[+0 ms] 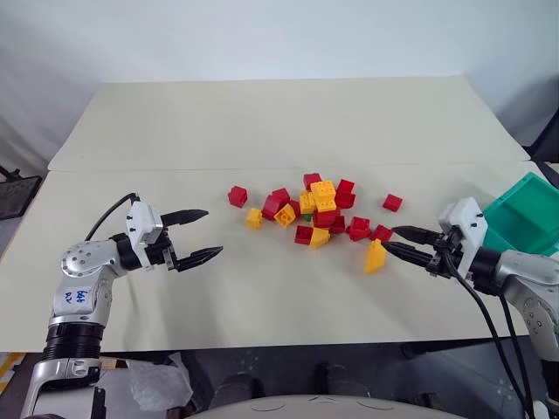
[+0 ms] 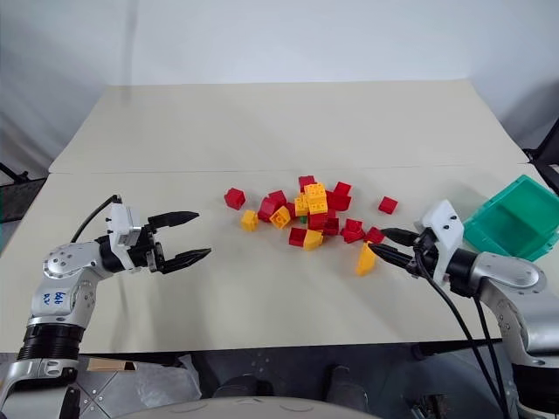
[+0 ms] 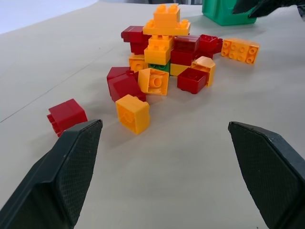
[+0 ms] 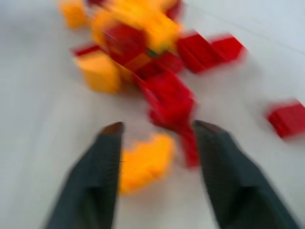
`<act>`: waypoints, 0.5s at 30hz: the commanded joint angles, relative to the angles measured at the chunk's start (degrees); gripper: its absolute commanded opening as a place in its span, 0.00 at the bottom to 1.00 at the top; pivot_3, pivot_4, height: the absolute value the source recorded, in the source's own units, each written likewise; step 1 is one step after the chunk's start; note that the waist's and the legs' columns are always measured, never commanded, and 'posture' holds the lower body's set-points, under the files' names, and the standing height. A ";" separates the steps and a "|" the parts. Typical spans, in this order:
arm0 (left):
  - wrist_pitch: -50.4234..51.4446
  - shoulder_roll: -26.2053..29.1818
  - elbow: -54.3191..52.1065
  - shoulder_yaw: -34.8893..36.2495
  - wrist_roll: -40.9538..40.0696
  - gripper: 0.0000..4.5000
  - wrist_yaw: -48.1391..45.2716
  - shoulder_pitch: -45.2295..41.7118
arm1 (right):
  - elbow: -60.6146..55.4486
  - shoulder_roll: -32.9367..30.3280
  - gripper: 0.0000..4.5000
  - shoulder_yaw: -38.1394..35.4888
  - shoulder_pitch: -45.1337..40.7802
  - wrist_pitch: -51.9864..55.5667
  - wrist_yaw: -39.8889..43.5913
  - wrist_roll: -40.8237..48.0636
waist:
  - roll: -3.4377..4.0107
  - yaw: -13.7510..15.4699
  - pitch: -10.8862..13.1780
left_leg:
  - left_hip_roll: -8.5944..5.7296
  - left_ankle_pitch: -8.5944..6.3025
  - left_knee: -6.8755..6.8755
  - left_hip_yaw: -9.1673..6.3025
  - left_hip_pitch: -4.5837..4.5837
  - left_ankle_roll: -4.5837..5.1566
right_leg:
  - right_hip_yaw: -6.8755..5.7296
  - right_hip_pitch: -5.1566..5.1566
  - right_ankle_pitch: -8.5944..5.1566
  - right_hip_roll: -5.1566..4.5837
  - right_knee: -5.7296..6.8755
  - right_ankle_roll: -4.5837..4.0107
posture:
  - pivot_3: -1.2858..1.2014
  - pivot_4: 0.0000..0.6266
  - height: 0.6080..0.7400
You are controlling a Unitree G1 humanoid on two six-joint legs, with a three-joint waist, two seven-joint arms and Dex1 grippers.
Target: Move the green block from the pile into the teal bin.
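The pile [image 1: 319, 212] of red and yellow-orange bricks is lying at the middle of the tabletop [image 1: 262, 131]. The green block [image 3: 159, 67] is sitting buried in its core — only a sliver is showing under a yellow-orange brick, with red bricks crowding round it. The teal bin [image 1: 528, 212] is standing at the right edge of the tabletop, well apart from the pile. The left gripper [image 1: 198, 234] is hovering left of the pile, its jaws spread wide and holding nothing. The right gripper [image 1: 403, 241] is pointing at the pile's right fringe, its jaws parted and empty, just beside a stray yellow-orange wedge [image 1: 376, 257]. The step in hand appears to be the approach — nothing is being grasped yet. The next move likely calls for clearing or reaching past the covering bricks so that the jaws can be closing on the green block alone.
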 commanded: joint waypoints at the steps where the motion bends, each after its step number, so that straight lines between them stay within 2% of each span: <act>1: -1.24 -0.95 -0.12 1.40 -2.27 1.00 -1.35 -1.20 | -7.89 1.86 0.17 2.21 -4.53 6.90 -5.36 4.52 | -0.03 -0.08 0.01 | 0.01 0.00 0.01 0.02 0.01 0.00 | 0.03 -0.01 0.00 0.00 0.01 0.00 | 0.52 0.24 1.00; 3: -1.30 -1.50 -0.56 1.76 -3.59 1.00 -2.61 -1.33 | -10.07 4.77 0.01 5.58 -8.10 11.01 -9.36 5.68 | -0.07 -0.07 0.04 | 0.03 0.00 0.05 0.02 0.01 0.00 | 0.04 -0.02 0.00 0.00 0.04 0.00 | 0.52 0.24 1.00; 10: -0.15 -1.13 -1.54 2.89 -7.43 1.00 -7.72 -2.17 | -7.35 15.44 0.00 16.85 -18.15 15.20 -18.50 1.81 | -0.19 -0.10 0.11 | -0.10 0.00 0.03 0.33 -0.17 0.00 | 0.35 -0.50 0.00 0.01 0.30 -0.01 | 0.52 0.24 1.00; 15: 0.21 -1.08 -1.60 3.83 -9.84 1.00 -11.33 -3.22 | -1.58 21.32 0.00 22.55 -22.60 13.12 -20.29 -2.43 | -0.23 -0.15 0.13 | -0.16 -0.01 0.03 0.61 -0.13 0.02 | 0.48 -0.57 0.00 0.08 0.29 0.00 | 0.52 0.24 1.00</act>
